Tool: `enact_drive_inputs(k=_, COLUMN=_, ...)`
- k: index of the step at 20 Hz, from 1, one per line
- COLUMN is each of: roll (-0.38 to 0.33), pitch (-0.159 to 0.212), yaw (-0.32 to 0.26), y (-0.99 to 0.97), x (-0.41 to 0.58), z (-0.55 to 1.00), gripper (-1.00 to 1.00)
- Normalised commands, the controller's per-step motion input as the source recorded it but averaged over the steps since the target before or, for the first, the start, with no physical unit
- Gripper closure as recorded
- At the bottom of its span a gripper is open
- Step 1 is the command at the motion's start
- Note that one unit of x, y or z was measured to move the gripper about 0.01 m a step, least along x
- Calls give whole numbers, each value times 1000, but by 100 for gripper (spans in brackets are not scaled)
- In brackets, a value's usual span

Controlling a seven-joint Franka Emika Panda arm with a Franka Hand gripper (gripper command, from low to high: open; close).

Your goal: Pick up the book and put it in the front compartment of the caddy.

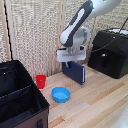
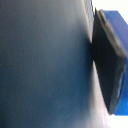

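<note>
One caddy (image 1: 20, 95) far left of the jaws, rim well clear. One red cup (image 1: 40, 81), one blue bowl (image 1: 61, 94) below-left. Gripper (image 1: 73, 61) clamped on the one book (image 1: 74, 72), hanging upright above table (image 1: 100, 100). One black appliance (image 1: 109, 52) right.

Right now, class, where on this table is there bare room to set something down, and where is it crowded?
Free wood lies between the blue bowl and the black appliance, running to the near edge on the exterior view's right. It is crowded around the red cup, squeezed between the caddy, the bowl and the book hanging from the gripper.
</note>
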Motion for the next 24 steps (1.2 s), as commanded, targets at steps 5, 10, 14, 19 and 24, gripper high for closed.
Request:
enact_drive_inputs(k=5, roll=-6, pitch=-11, yaw=-289, y=8, x=43, z=914, gripper=100)
enact_drive_inputs(k=10, roll=26, pitch=-53, yaw=-298, y=30, x=-91, z=853, gripper=100)
enact_drive_inputs(k=14, roll=21, pitch=-34, yaw=-292, y=66, x=-96, z=744, gripper=100)
enact_drive_inputs(k=19, roll=1, pitch=-33, yaw=-293, y=197, x=-56, z=566, gripper=100)
enact_drive_inputs(k=24, roll=19, pitch=-29, yaw=-285, y=269, x=-33, z=442, gripper=100)
